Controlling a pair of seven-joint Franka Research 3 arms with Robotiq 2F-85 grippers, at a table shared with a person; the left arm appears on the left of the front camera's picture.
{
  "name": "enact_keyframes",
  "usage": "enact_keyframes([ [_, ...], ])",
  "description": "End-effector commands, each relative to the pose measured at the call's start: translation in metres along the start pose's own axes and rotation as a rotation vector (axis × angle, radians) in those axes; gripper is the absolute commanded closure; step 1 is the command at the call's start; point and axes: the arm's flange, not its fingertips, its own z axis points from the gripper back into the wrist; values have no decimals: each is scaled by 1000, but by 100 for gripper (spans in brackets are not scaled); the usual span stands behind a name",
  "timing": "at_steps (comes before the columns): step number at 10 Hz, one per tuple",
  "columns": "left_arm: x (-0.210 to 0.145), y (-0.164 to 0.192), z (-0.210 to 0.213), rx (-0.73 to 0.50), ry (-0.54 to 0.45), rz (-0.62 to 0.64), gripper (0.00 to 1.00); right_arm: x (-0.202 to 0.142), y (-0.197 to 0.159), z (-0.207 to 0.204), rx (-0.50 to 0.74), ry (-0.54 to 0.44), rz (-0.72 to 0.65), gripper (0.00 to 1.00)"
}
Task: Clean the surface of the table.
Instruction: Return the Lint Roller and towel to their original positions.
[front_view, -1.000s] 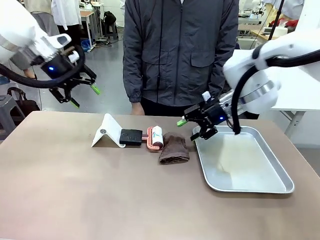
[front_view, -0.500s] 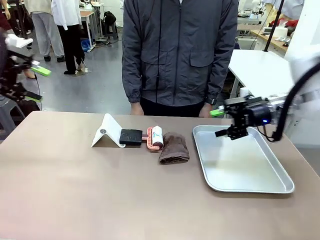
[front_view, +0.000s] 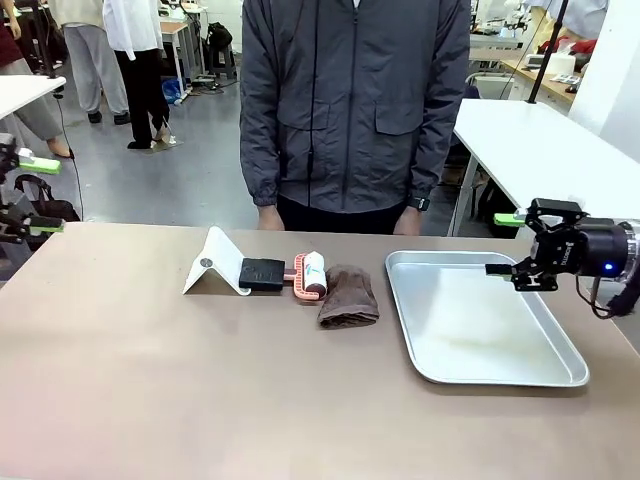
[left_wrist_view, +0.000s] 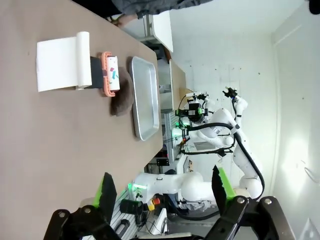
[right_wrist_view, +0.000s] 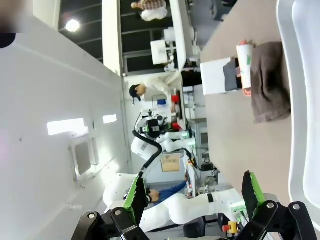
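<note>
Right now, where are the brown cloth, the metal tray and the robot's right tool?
brown cloth (front_view: 349, 296), front view, middle of the folded cloth.
metal tray (front_view: 430, 373), front view, its near rim.
right tool (front_view: 505, 244), front view, midway between its green-tipped fingers.

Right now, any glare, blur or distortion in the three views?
Front view: sharp, even light, soft sheen on the tray, faint shadows by the cloth. Left wrist view: rolled sideways, right side washed out, table crisp. Right wrist view: rolled too, ceiling light glare, wide-angle bend at edges.
</note>
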Motion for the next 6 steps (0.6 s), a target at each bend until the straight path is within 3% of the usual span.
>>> enact_keyframes([
  [1, -6, -8, 12, 3, -24, -24, 0, -2, -2, 0, 7, 28, -13, 0],
  [6, -6, -8, 12, 3, -24, -24, 0, -2, -2, 0, 7, 28, -13, 0],
])
